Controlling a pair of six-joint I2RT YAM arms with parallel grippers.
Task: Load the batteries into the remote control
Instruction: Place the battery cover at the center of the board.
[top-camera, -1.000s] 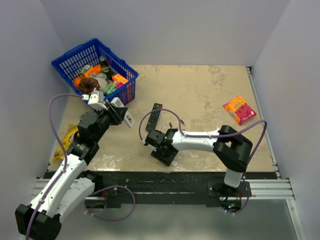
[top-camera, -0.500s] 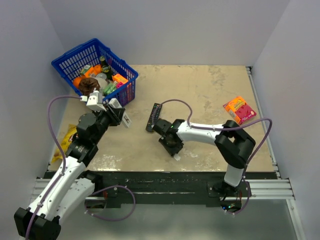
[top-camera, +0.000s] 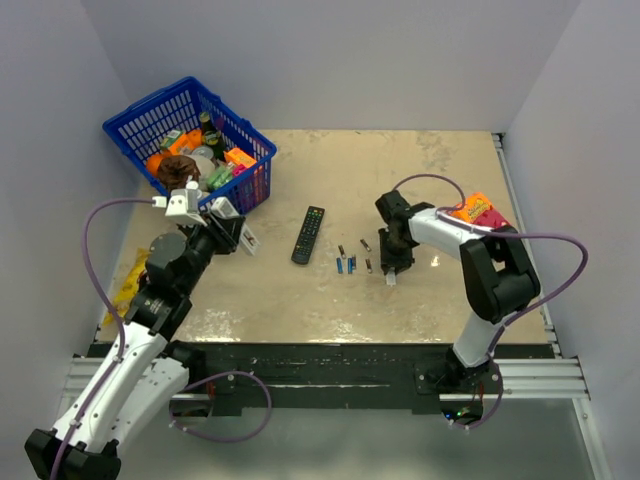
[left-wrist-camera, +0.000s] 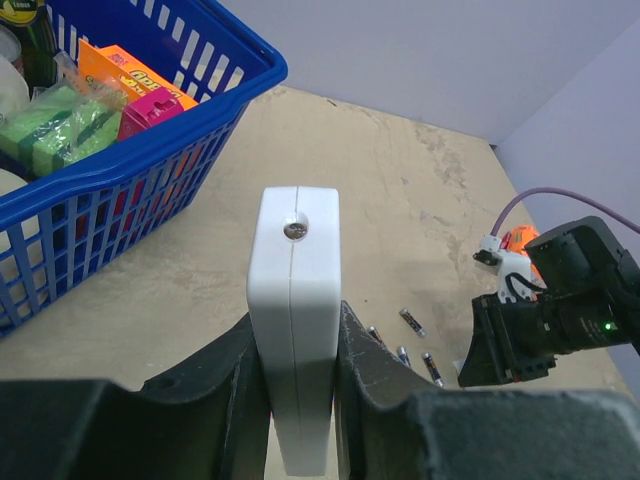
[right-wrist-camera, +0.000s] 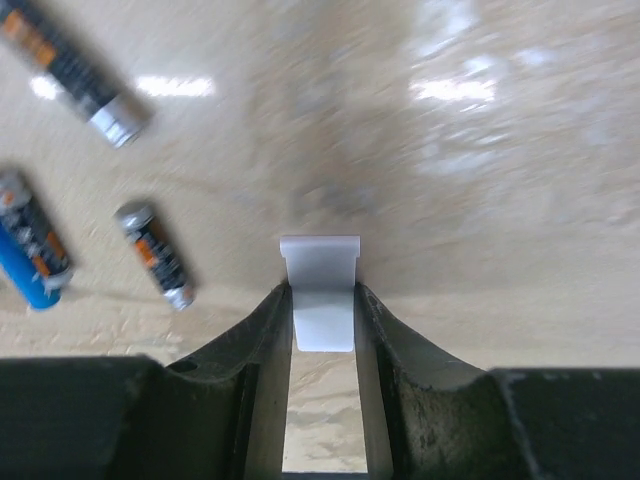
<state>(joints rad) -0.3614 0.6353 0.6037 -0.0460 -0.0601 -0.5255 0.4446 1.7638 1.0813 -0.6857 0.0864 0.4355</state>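
Gripping the remote (left-wrist-camera: 295, 310) edge-on in my left fingers (left-wrist-camera: 240, 385) here, clamped tight on its two broad faces with one end poking out past the tips. It's up off the counter (top-camera: 300, 300), right by the blue basket (top-camera: 150, 112), which is stuffed with packets and bottles.

My right fingers (right-wrist-camera: 268, 340) are closed on a small flat white tab (right-wrist-camera: 321, 290), pinched by its lower part with the top edge sticking out. It's low over the counter, and I can't tell if it touches.

The batteries (right-wrist-camera: 155, 255) lie loose on the counter just left of that tab. My right wrist view catches three dark ones with orange print and one blue. From above they're a little cluster between the black remote (top-camera: 308, 234) and my right fingers, well apart from the white remote. An orange pack (top-camera: 478, 220) sits further right, near the counter's edge.
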